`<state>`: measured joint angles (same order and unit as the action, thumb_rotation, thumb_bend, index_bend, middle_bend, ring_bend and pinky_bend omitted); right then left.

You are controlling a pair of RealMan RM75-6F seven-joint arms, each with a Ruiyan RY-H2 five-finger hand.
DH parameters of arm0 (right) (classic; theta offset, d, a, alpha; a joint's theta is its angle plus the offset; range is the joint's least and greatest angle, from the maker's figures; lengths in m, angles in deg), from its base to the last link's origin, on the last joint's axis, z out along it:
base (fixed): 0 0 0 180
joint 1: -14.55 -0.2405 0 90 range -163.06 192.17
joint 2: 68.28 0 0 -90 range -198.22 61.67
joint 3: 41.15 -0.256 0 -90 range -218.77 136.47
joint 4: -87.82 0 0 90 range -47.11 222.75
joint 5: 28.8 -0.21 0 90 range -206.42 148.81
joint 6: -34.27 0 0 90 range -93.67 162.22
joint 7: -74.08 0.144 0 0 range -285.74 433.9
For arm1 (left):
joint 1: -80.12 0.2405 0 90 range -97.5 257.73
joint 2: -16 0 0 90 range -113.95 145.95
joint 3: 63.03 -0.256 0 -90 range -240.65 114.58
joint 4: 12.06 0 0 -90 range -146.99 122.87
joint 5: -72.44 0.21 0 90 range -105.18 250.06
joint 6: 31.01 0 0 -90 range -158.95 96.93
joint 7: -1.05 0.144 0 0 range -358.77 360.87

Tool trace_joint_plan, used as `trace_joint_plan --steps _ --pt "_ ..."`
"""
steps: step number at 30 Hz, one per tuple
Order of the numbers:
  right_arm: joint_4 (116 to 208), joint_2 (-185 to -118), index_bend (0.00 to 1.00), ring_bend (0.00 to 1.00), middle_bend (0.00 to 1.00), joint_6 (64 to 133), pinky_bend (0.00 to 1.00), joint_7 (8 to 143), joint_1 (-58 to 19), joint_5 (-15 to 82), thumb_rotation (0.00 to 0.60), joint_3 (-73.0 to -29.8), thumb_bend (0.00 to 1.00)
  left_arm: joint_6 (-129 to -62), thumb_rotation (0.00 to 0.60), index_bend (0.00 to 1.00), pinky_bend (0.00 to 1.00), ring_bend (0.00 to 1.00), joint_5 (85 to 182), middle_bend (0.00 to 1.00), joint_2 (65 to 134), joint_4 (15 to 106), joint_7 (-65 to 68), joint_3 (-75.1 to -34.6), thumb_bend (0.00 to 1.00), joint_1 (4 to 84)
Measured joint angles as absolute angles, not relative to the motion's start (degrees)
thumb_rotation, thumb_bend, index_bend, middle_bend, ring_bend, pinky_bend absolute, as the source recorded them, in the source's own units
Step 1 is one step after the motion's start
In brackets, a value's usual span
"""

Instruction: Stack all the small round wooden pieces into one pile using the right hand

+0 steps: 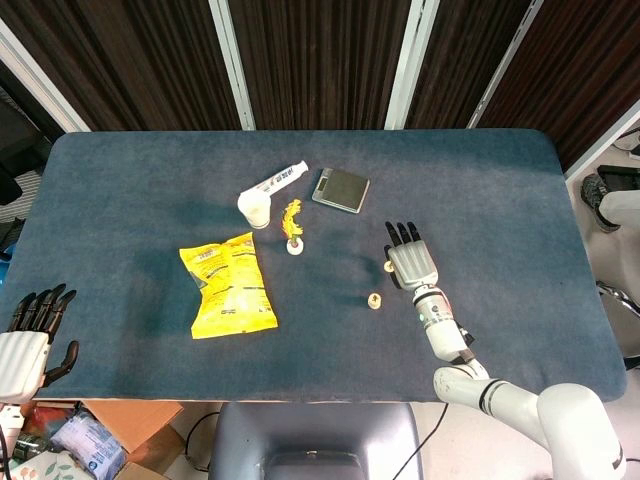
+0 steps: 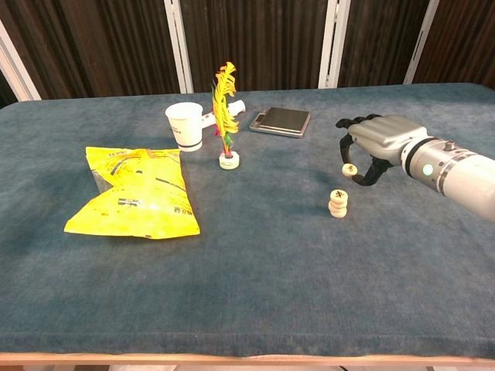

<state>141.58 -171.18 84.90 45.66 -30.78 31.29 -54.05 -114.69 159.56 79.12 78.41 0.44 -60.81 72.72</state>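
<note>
Right hand [image 2: 379, 147] is held above the table with a wooden piece [image 2: 349, 169] pinched at the fingertips, just up and right of the pile [image 2: 338, 203]. Probably best if it's centred squarely over the top disc and lowered flat before being let go, so nothing gets knocked sideways

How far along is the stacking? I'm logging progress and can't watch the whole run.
A pile of small round wooden pieces already stands on the table. The right hand holds one more piece just above and behind the pile, not yet placed. Setting it on top is left; no other loose pieces show. The left hand is idle at the table's edge.
</note>
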Motion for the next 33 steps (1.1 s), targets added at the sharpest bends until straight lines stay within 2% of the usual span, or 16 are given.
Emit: trace_joint_plan --steps 8,15,23,33 --pt "155.41 -164.53 0.71 0.0 0.13 89.27 0.04 47.15 -28.5 33.74 0.6 -54.06 0.48 -114.15 0.6 0.0 0.03 0.0 159.06 0.02 79.55 77.69 0.37 -60.61 0.5 72.39" --pt "168.4 -158.59 0.71 0.0 0.13 89.84 0.04 43.12 -27.21 33.66 0.6 -52.15 0.48 -114.8 0.6 0.0 0.03 0.0 159.34 0.02 79.53 78.05 0.81 -60.79 0.5 72.71" --pt "172.31 -157.13 0.71 0.0 0.13 90.12 0.04 35.67 -27.31 31.06 0.6 -49.52 0.48 -115.54 0.6 0.0 0.03 0.0 159.7 0.02 79.16 78.64 1.05 -61.18 0.5 73.29" --pt "172.19 -157.55 0.71 0.0 0.13 90.31 0.04 33.29 -28.05 28.87 0.6 -48.37 0.48 -115.77 0.6 0.0 0.03 0.0 159.98 0.02 79.06 78.75 0.92 -61.25 0.5 73.42"
